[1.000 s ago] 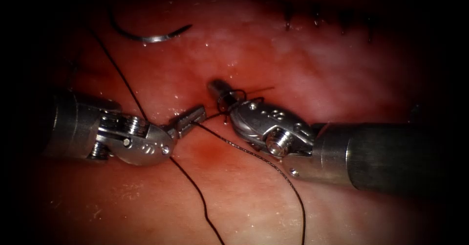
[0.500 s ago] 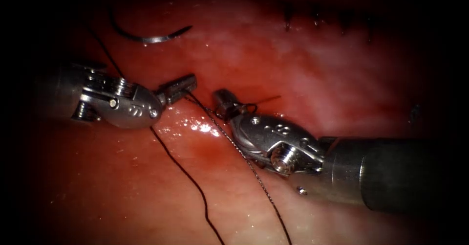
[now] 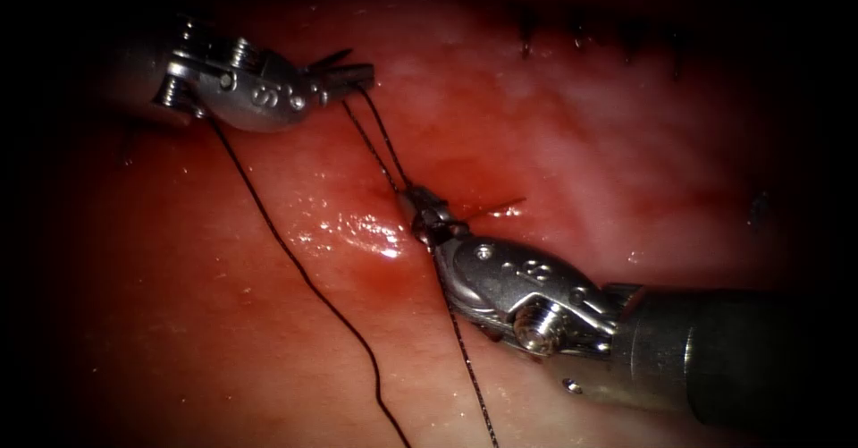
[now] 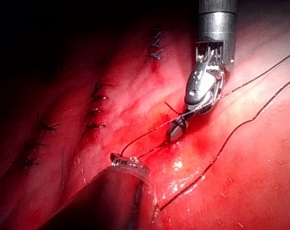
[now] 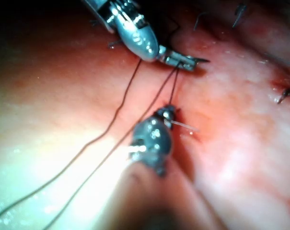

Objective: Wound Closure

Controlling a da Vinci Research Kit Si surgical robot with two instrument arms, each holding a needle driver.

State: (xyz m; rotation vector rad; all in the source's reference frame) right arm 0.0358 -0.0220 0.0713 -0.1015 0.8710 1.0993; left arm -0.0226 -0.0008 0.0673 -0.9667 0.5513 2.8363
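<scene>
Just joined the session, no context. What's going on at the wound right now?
Both tools hold thread and have pulled apart over the last second. The left tool has moved up and away, jaws shut on the thread. The right tool stays low at the cut in the tissue, jaws shut on thread with a short end sticking out. The needle lies free on the tissue, mostly hidden behind the left tool.

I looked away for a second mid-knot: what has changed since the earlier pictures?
The left tool, shut on the thread, has risen up and away from the right tool, drawing two strands taut between them. The right tool slid slightly down, the loops still around its jaws. The needle still lies loose on the tissue, now mostly hidden behind the left tool.
</scene>
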